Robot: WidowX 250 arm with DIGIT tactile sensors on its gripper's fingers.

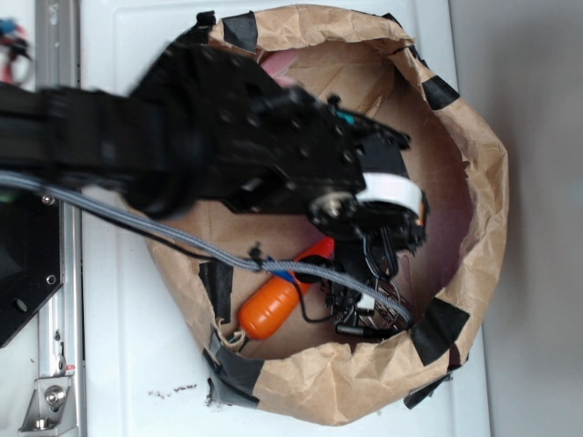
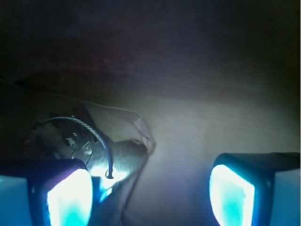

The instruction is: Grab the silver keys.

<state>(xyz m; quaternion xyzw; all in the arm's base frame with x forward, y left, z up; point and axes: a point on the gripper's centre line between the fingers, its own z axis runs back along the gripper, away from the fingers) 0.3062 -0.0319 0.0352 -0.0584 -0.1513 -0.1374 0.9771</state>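
Wrist view, end effector point(image 2: 150, 190) spread wide, silver keys point(image 2: 89, 146) beside one glowing finger, no legible writing.

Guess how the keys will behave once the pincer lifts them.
The keys are probably floppy: separate pieces on thin wire rings, so they would dangle and swing. Shiny metal may slip between the pincer pads. They likely won't roll.

Crinkly matt paper bag point(image 1: 474, 173), shiny metal keys point(image 1: 369, 314)
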